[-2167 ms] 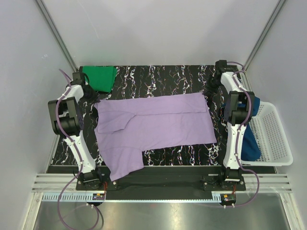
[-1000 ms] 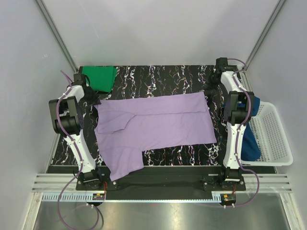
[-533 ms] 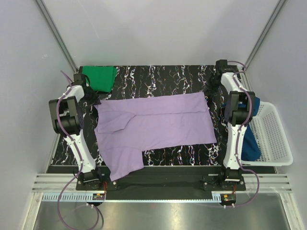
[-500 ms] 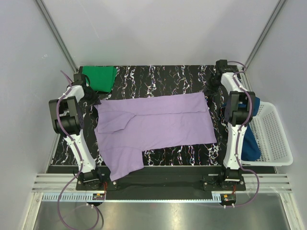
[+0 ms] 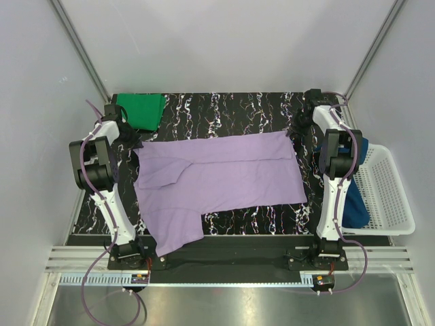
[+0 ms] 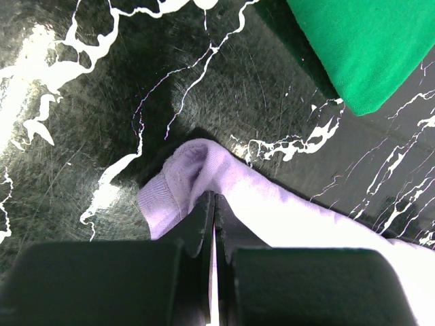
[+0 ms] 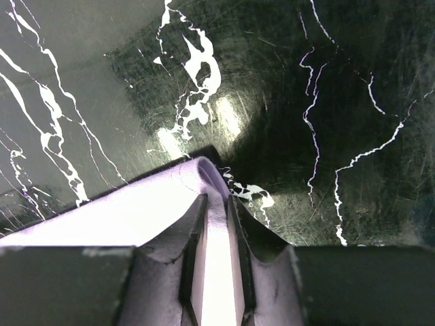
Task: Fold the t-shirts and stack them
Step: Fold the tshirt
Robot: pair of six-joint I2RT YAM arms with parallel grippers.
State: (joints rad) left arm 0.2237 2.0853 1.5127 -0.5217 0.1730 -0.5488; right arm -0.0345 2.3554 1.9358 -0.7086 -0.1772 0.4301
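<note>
Lavender t-shirt (image 5: 217,176) lies partly folded on the table (image 5: 238,109). Left pincer (image 6: 212,204) is clamped on its far left corner. Right pincer (image 7: 216,204) stands slightly parted, astride the far right corner. Recommend closing the right firmly, then lifting both corners evenly.

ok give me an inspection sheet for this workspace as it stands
surface: black marbled table, no spills seen
job's things: lavender t-shirt partly folded mid-table; green t-shirt folded at the far left corner; dark blue t-shirt bunched at the white basket
clutter: nothing seen
grippers: left gripper shut on the lavender t-shirt's far left corner; right gripper jaws slightly apart astride its far right corner
cables: purple cables looped along both arms
surroundings: plain pale walls
</note>
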